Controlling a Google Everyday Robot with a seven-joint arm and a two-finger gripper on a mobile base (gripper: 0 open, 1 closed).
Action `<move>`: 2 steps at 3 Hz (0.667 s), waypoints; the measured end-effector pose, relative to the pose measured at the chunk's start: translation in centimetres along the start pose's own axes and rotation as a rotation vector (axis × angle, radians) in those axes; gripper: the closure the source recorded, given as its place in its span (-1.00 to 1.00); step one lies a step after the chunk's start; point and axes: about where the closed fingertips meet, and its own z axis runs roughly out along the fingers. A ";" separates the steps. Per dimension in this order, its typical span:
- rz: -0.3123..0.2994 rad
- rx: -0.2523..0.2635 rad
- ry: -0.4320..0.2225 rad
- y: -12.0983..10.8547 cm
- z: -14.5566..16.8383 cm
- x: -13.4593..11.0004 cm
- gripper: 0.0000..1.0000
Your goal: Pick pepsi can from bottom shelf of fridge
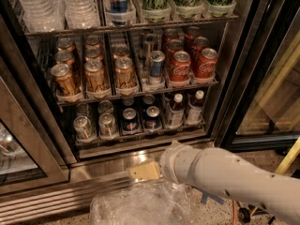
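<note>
While silver cans (107,124) adjoin the pepsi can (130,119), gripper (142,170) hovers below.

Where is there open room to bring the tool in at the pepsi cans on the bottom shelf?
Free: the steel sill under the bottom shelf rail, where the tool hovers, and a slim gap above the front pepsi cans, below the middle rack. Crowded: silver cans left, bottles right, no side room.
</note>
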 end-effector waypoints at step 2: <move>0.015 0.108 0.055 -0.8 5.3 7.1 -1.00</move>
